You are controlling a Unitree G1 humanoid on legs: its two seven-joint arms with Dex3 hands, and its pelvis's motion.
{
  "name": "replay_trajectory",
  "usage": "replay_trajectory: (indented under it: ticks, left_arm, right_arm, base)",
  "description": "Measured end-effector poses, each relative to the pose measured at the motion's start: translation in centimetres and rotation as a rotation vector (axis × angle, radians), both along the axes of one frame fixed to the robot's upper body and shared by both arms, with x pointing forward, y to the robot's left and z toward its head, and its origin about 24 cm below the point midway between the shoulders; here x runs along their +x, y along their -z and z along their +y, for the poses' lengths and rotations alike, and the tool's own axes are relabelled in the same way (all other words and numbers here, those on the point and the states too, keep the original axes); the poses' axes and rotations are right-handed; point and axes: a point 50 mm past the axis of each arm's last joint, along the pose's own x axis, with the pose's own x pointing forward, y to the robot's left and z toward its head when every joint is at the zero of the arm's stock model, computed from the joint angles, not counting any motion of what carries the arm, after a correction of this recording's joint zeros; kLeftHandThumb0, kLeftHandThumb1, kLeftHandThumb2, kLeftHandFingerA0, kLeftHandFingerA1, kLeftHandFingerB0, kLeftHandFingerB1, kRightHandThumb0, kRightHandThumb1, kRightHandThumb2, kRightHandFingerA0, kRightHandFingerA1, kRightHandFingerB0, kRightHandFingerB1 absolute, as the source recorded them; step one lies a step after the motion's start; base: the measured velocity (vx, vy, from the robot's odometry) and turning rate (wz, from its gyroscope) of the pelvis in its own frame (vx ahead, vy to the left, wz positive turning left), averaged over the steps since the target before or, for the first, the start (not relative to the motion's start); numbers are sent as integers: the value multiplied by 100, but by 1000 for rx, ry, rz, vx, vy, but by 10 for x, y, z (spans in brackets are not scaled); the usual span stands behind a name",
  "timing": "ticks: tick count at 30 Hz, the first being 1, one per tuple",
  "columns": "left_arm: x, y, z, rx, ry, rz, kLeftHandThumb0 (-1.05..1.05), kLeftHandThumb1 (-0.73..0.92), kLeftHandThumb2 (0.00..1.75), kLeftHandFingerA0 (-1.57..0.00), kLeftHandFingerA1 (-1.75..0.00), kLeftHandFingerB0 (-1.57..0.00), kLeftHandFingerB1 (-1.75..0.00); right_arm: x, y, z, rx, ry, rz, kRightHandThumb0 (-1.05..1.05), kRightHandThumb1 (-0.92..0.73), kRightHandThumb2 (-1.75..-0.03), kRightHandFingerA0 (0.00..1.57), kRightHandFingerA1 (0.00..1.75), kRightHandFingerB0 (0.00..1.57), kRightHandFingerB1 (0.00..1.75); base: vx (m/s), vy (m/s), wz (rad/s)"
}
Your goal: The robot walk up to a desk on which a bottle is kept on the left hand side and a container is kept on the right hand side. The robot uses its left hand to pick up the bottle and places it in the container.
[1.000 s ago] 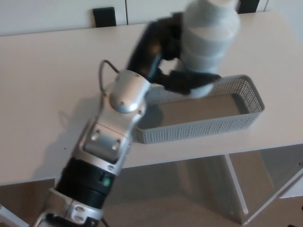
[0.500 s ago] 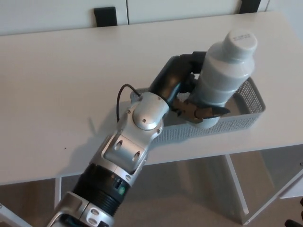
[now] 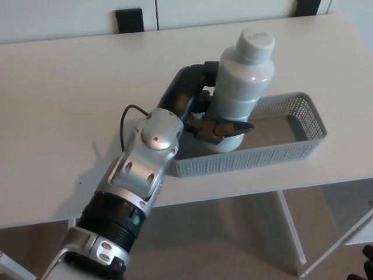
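One bottle (image 3: 240,87) — pale grey-white, with a round cap at the top — stands roughly upright, leaning a little to the right, with its base down inside the left part of the container (image 3: 303,149). The left robot hand (image 3: 211,116) is wrapped around the bottle's lower body, its brown and black fingers (image 3: 236,126) closed across the front near the base and the rest of the hand behind the bottle. There is one container, a long grey mesh basket, lying on the right side of the single pale worktop (image 3: 58,105), close to its front edge. The left arm shows — silver and black, coming up from the lower left. Two dark objects (image 3: 129,19) sit behind the worktop's far edge.
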Motion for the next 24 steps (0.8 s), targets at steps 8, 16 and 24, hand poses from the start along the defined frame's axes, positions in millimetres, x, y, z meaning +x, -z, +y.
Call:
replay_trajectory:
  ticks: [8,16,24]
  left_arm:
    - [1,3,4,5,-5,-3,-19,69,82,-124,-101,-91,-107]
    - [2,3,5,-9,-10,1,-21,74,73,-123,-91,-89,-92]
    - [1,2,4,-35,16,-1,-92,59,59,0,0,0,0]
  right_arm:
    - [2,0,2,-54,-42,8,-69,-49,-56,73,58,66,49]
    - [3,-1,1,-105,-77,18,-71,-49,-56,75,59,67,50]
    - [8,-3,2,-132,-100,11,-72,-50,-56,76,59,67,50]
  base:
    - [0,0,0]
    - [0,0,0]
    - [0,0,0]
